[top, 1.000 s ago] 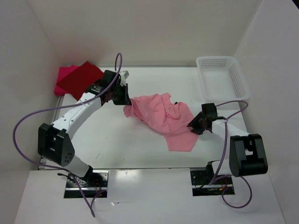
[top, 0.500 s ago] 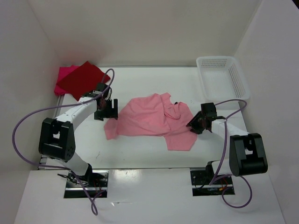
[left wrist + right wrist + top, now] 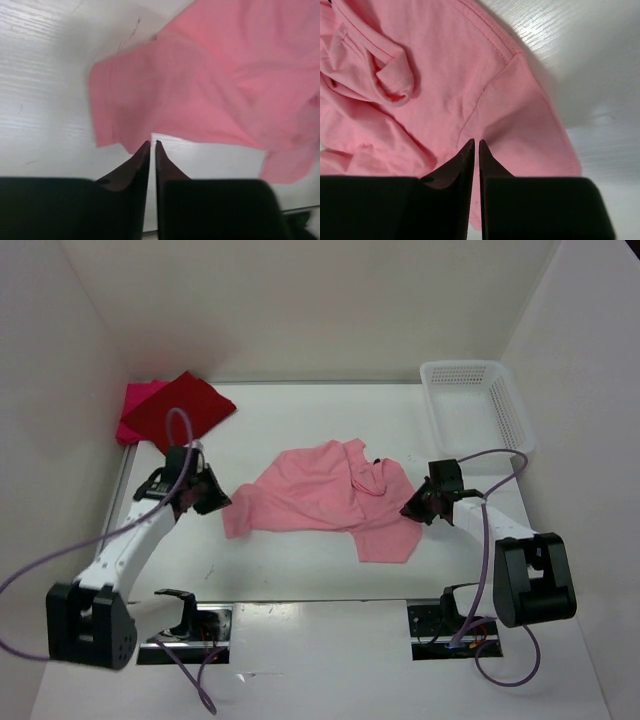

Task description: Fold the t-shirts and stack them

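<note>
Centrally on the white surface [image 3: 300,425] lies the salmon-pink t-shirt [image 3: 320,495], spread but rumpled, while the dark red t-shirt [image 3: 182,410] sits on the magenta t-shirt [image 3: 132,405] in the far left corner. The left end effector [image 3: 152,145] has its fingers almost pressed together, empty, above the edge of the shirt's left end. The right end effector [image 3: 475,142] is likewise nearly pressed together with its tips on the right sleeve; whether cloth is pinched I cannot tell.

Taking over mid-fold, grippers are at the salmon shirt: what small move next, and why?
Probably bring the empty left gripper down to the shirt's left end to grasp it. The salmon-pink shirt lies rumpled, the left gripper above one end, the right gripper on the other, both jaws nearly closed.
</note>
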Tool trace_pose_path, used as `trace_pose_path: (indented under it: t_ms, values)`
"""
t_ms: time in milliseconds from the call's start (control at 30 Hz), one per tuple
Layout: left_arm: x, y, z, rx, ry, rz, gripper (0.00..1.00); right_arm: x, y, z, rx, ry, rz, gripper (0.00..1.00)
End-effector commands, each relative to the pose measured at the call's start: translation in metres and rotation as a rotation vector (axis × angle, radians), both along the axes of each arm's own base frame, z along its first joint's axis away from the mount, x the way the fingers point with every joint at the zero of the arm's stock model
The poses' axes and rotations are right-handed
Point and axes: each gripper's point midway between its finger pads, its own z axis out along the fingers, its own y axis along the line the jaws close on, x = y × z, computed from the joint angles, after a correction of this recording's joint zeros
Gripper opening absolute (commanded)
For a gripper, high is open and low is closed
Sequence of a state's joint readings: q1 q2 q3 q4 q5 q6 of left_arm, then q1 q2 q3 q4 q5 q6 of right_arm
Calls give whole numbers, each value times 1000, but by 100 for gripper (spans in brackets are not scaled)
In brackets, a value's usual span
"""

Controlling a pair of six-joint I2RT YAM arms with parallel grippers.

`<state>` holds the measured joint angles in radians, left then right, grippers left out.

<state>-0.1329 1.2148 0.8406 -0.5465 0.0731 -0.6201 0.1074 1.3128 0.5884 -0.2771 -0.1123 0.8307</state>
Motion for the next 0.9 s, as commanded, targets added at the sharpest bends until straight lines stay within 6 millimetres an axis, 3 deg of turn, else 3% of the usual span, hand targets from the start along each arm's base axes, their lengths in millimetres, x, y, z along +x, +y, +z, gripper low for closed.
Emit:
trace_pose_path:
  t_ms: [0, 33, 100, 133, 167, 200, 333, 467, 700, 867]
  values:
    - [0, 1, 28, -243, -118, 242, 8, 16, 8, 23, -13, -75, 30, 10]
    - [-9, -5, 9, -325, -69, 302, 2, 16, 16, 25, -22, -74, 54, 9]
    - [-20, -12, -9, -414, 5, 372, 2, 17, 21, 29, -35, -82, 71, 9]
    - [-25, -14, -18, -437, 36, 398, 17, 20, 25, 34, -33, -96, 81, 9]
    - [-40, -14, -37, -446, 87, 436, 27, 19, 28, 34, -32, -96, 92, 10]
    - [-44, -12, -42, -457, 103, 471, 34, 21, 31, 38, -18, -102, 90, 11]
    - [-56, -3, -65, -443, 158, 604, 47, 22, 35, 49, -2, -119, 110, 15]
    - [-49, 4, -62, -463, 112, 682, 47, 21, 41, 56, 24, -127, 139, 16]
    - [-55, 21, -72, -480, 13, 820, 49, 18, 47, 61, 53, -143, 172, 17]
    - [-57, 26, -62, -507, -50, 845, 42, 20, 48, 71, 59, -173, 185, 17]
